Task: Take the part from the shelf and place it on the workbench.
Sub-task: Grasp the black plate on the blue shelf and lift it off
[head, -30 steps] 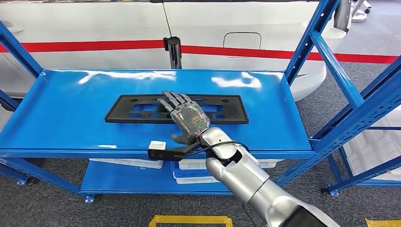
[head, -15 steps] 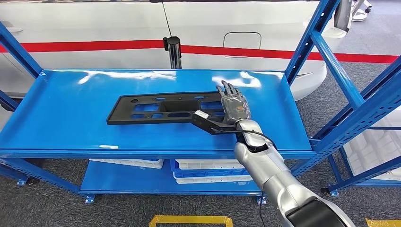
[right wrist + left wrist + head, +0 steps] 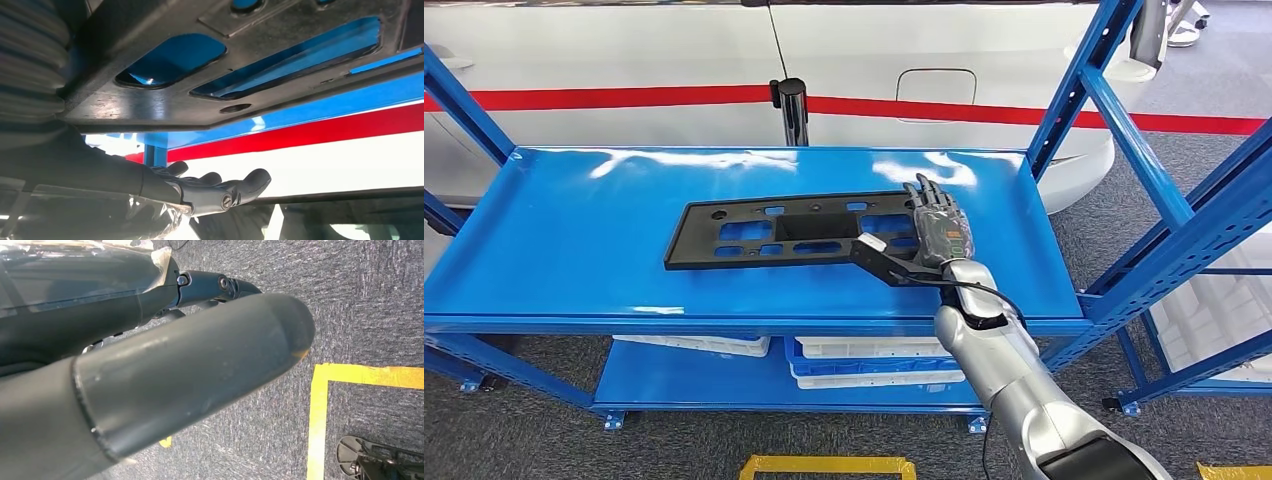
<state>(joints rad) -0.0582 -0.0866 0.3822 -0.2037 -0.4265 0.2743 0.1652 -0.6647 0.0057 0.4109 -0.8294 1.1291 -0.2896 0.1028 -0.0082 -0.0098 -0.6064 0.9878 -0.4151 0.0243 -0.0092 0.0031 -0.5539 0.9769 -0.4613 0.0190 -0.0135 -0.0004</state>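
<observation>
Item: black perforated plastic panel (image 3: 789, 230), long and flat with rectangular cut-outs, lying on the top deck of the blue steel shelf (image 3: 554, 240), slightly skewed to the shelf edge, toward the right of centre

Right hand (image 3: 941, 232): resting at the panel's right end, fingers (image 3: 929, 192) extending forward over that end; the right wrist view is showing the panel (image 3: 280, 55) close above the dark fingers (image 3: 220, 187), which are lying nearly straight; whether the hand is actually grasping the part I cannot tell

Left hand (image 3: 215, 285): hanging beside the body over grey carpet (image 3: 360, 300), with yellow floor tape (image 3: 320, 405) alongside; its closure I cannot tell

Surroundings: white car standing behind the shelf, with a red barrier belt in front of it; white trays (image 3: 854, 355) sitting on the lower deck
</observation>
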